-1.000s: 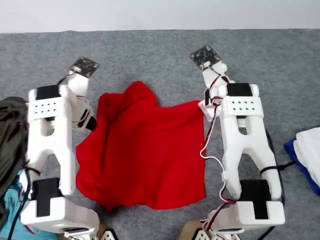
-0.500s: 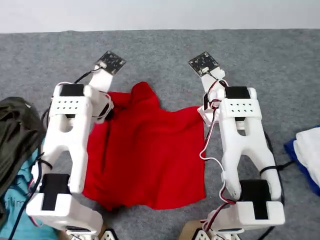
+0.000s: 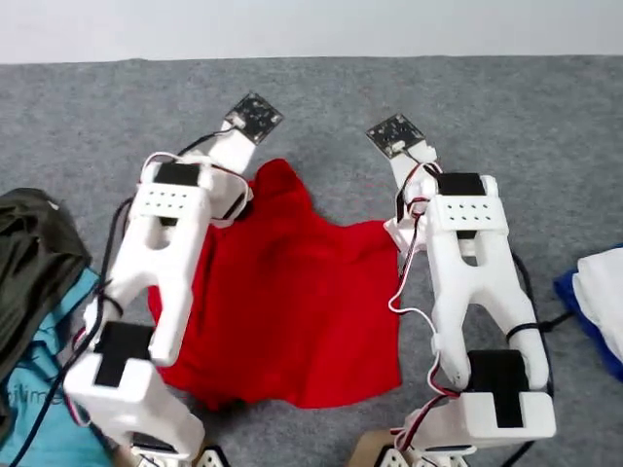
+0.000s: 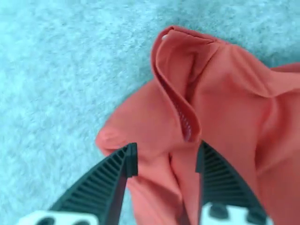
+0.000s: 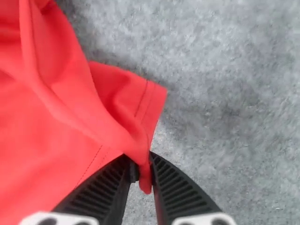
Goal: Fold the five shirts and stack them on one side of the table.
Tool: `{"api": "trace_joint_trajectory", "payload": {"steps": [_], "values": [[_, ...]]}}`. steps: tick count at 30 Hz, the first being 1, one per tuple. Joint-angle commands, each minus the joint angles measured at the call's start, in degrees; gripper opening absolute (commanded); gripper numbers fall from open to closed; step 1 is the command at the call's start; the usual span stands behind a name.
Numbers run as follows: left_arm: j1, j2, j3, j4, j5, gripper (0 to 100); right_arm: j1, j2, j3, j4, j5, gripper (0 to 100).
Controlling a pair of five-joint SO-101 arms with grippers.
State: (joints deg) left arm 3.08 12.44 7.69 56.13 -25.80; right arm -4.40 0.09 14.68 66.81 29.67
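1 corner of red shirt (image 3: pixel 292 311) is clamped by right gripper (image 5: pixel 139 172); left gripper (image 4: pixel 164 161), jaws spread, should be closed squarely over upper-left fold.

spread claw (image 4: pixel 165 159) straddles red shirt (image 4: pixel 225 112)

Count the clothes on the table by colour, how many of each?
red shirt: 1
dark green garment: 1
teal garment: 1
white garment: 1
blue garment: 1
Total: 5

White arms (image 3: pixel 472 263), black motors (image 3: pixel 496 375), red-and-white cables (image 3: pixel 401 292), ribbed black pincers (image 4: pixel 167 150).
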Motion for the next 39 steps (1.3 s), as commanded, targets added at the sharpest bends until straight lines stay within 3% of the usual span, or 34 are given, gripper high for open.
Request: {"api": "trace_joint_trajectory", "payload": {"steps": [1, 6, 13, 22, 30, 35, 39], "values": [[0.44, 3.60, -5.41, -1.05, -0.53, 21, 0.13, -0.92, -0.44, 0.13, 0.44, 1.1], [0.35, 9.76, -11.12, -0.88, -0.53, 20, 0.04, -0.92, -0.62, 0.04, 0.44, 1.1], [0.35, 12.66, -12.62, -0.09, -2.55, 0, 0.04, -1.01, -0.79, 0.04, 0.53, 1.1], [-1.85, 7.56, -21.32, 11.16, -2.73, 0, 0.04, -6.11, -0.79, 0.13, 0.79, 1.1], [-2.20, -2.99, -32.48, 22.07, -2.46, 0, 0.13, -18.95, -0.79, 0.84, 0.88, 1.0], [-2.46, -11.08, -38.55, 27.96, 1.41, 0, 0.48, -28.18, -0.79, 3.30, 1.05, 1.0], [-2.55, -18.90, -43.21, 31.47, 1.67, 0, 0.57, -36.53, -0.79, 5.49, 4.57, 1.0]]}}
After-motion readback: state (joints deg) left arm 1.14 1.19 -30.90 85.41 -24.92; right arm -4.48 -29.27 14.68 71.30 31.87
